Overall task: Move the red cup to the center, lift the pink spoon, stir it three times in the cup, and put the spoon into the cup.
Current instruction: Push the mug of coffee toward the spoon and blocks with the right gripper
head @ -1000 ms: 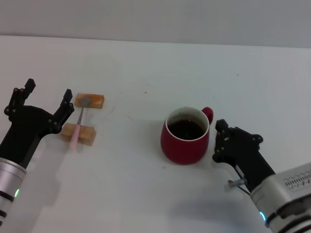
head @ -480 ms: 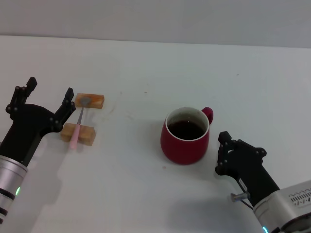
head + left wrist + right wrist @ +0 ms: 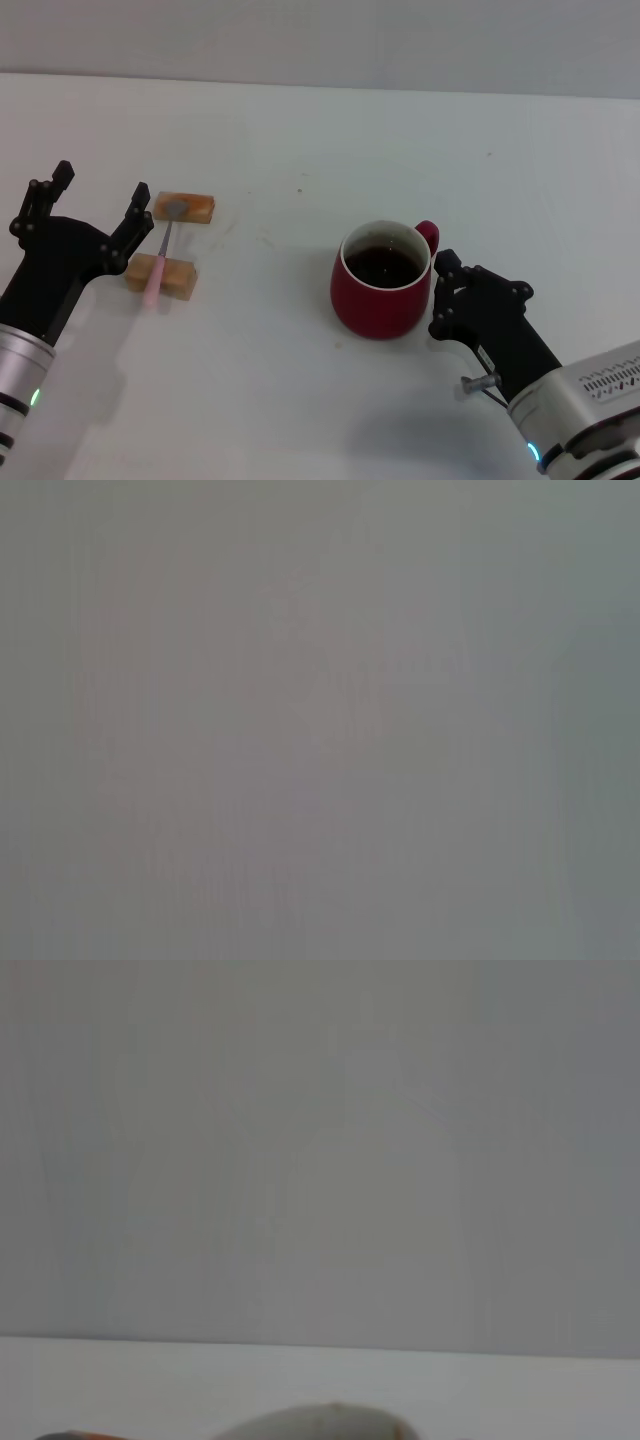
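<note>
The red cup [image 3: 382,281] is seen just left of the right end effector [image 3: 443,295], which is closed, empty; the left end effector [image 3: 98,215] is spread, empty.

dark-red cup [image 3: 381,296] upright at table middle; pink spoon [image 3: 158,264] across wooden blocks [image 3: 162,276]

Lab-like test bench: bare white table [image 3: 300,400], plain grey wall [image 3: 320,40].

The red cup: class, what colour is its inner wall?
White, above the dark liquid; the red cup shows this best in the head view.
</note>
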`<act>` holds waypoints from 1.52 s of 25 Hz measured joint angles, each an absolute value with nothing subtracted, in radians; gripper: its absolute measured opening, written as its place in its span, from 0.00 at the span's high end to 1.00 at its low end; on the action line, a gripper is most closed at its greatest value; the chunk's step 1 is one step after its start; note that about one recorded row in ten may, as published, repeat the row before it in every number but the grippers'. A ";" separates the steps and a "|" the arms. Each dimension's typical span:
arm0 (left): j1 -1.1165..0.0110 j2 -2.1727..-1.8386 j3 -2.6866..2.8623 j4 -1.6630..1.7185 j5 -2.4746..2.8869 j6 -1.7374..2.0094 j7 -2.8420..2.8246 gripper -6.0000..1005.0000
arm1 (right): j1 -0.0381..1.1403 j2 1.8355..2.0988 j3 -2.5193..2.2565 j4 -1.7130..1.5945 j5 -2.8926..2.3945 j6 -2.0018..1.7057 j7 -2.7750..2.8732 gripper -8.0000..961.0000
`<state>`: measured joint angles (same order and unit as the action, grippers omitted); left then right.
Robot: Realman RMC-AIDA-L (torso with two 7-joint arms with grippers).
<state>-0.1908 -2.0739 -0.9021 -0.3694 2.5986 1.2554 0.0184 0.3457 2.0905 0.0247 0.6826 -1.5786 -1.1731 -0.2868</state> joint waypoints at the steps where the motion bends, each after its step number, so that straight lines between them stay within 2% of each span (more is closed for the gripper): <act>1: -0.189 -2.074 -0.901 -0.370 2.599 1.256 0.018 0.14 | 0.346 2.091 0.025 0.683 -1.579 -1.173 -0.287 0.99; 19: -0.196 -2.075 -0.900 -0.371 2.599 1.252 0.018 0.14 | 0.390 2.091 0.048 0.680 -1.577 -1.132 -0.287 0.99; 38: -0.200 -2.074 -0.896 -0.367 2.599 1.250 0.018 0.14 | 0.306 2.090 0.040 0.713 -1.617 -1.144 -0.287 0.99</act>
<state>-0.1996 -2.0742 -0.8958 -0.3670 2.5986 1.2501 0.0183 0.3064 2.0901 0.0401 0.7135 -1.6174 -1.1436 -0.2868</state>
